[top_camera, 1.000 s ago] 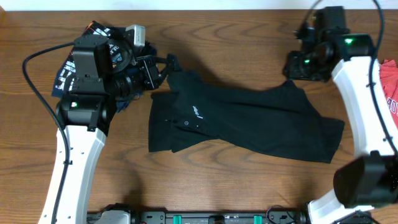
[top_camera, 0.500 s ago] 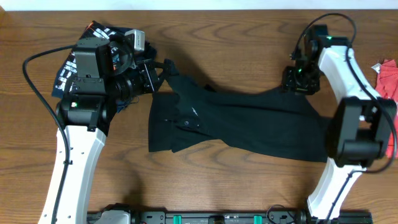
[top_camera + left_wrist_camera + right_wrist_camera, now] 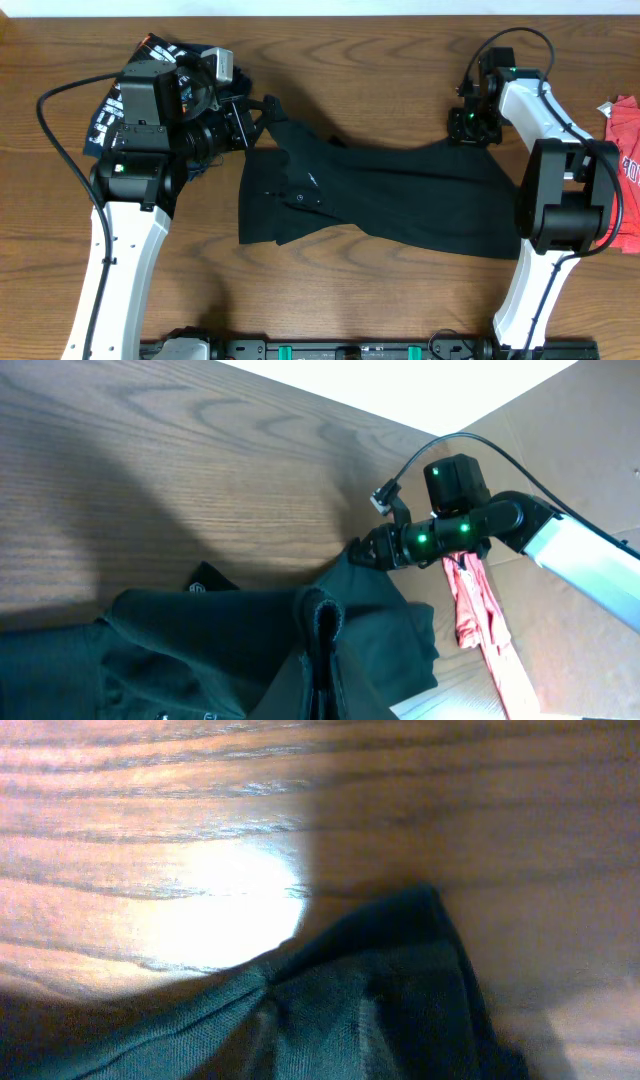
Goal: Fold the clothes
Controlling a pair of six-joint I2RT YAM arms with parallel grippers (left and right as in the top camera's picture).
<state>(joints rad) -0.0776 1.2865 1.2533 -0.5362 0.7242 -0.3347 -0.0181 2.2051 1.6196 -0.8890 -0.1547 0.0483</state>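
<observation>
The black T-shirt (image 3: 390,195) lay rumpled across the middle of the bench (image 3: 380,60). The left tool (image 3: 258,112) was clamped on its far left corner, cloth bunched in its grip. The right tool (image 3: 468,128) sat at the opposite far corner; whether it had closed on the cloth could not be told. The step seemed to be gripping both corners. Next would come a sure right grip, then both arms carrying that edge over together.
</observation>
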